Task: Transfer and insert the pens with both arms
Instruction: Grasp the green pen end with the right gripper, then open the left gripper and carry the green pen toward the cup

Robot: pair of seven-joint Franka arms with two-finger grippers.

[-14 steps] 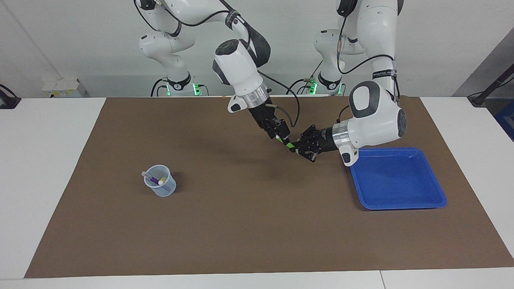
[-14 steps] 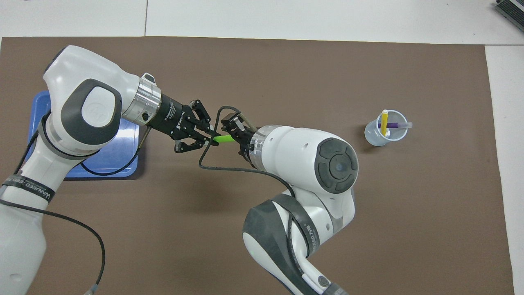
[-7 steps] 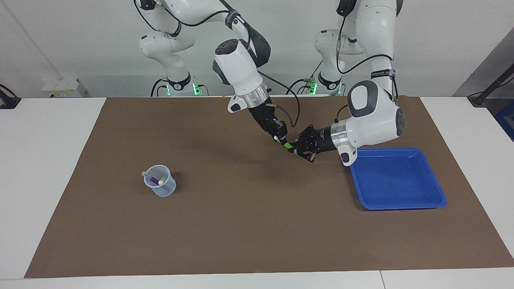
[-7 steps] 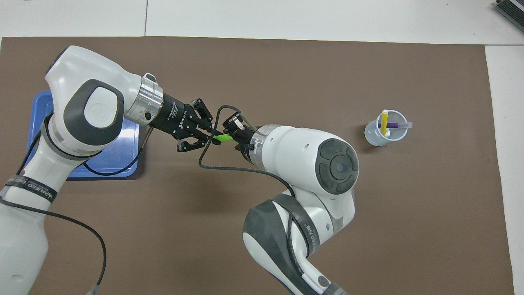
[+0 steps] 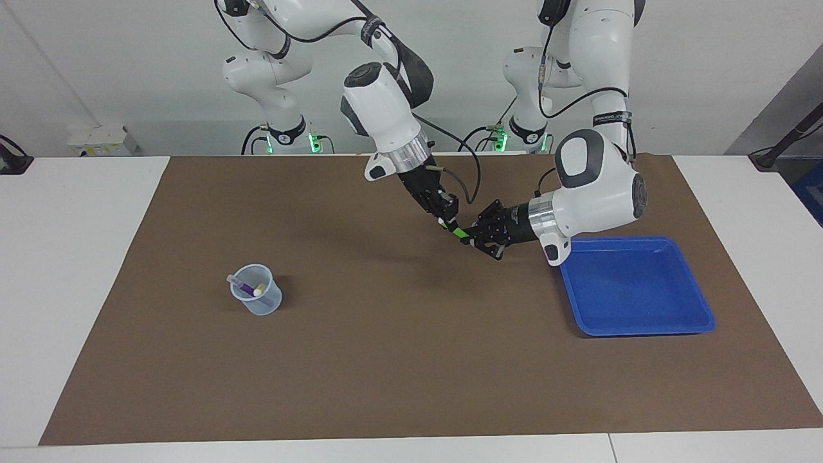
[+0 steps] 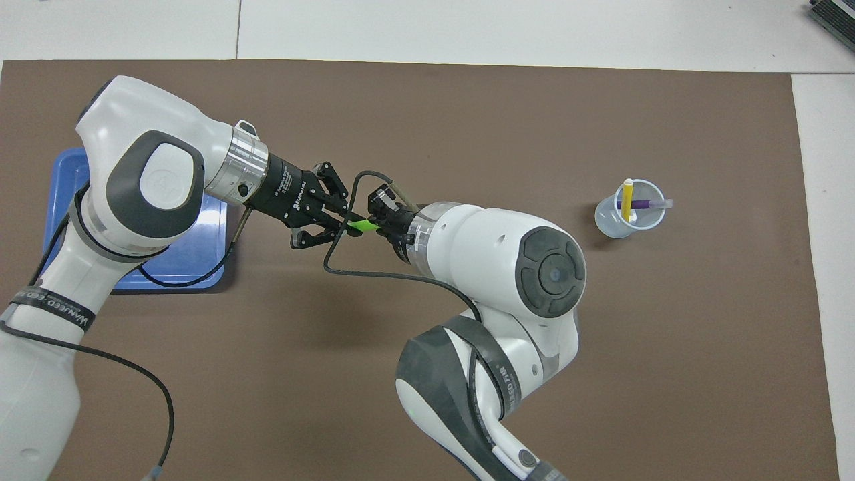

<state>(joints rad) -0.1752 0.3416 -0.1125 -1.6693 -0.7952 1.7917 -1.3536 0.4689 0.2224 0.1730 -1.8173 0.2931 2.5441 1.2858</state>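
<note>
Over mat, right claw (image 5: 448,220) now shut (green pen (image 5: 458,231))

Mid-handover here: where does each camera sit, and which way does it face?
Facing view: high across the table, looking at the robots; both arms show from their bases, left gripper and right gripper over the brown mat.
Overhead view: above the robots' end, looking forward and down; arms enter from the bottom.
Shared: green pen, cup, blue tray.
</note>
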